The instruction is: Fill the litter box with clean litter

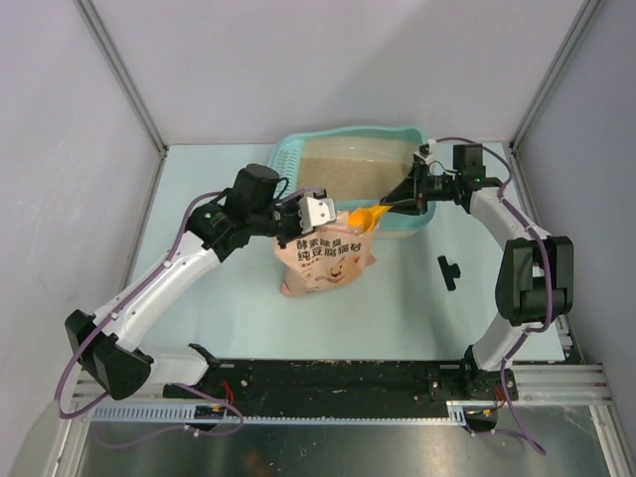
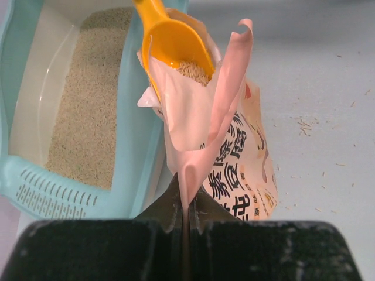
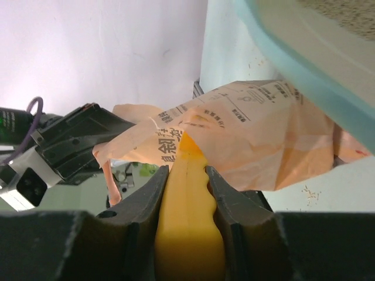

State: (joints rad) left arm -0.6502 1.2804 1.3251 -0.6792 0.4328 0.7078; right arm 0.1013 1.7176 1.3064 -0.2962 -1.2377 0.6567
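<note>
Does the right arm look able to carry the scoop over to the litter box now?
Probably yes. The right gripper holds the scoop at the bag mouth, the litter box stands directly beside it, and nothing lies between them.

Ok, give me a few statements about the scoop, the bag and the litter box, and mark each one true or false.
1. The right gripper holds the orange scoop by its handle. True.
2. The scoop is empty. False: it carries some litter.
3. The left gripper pinches the top edge of the pink bag. True.
4. The litter box has nothing in it. False: litter already covers part of its floor.
</note>
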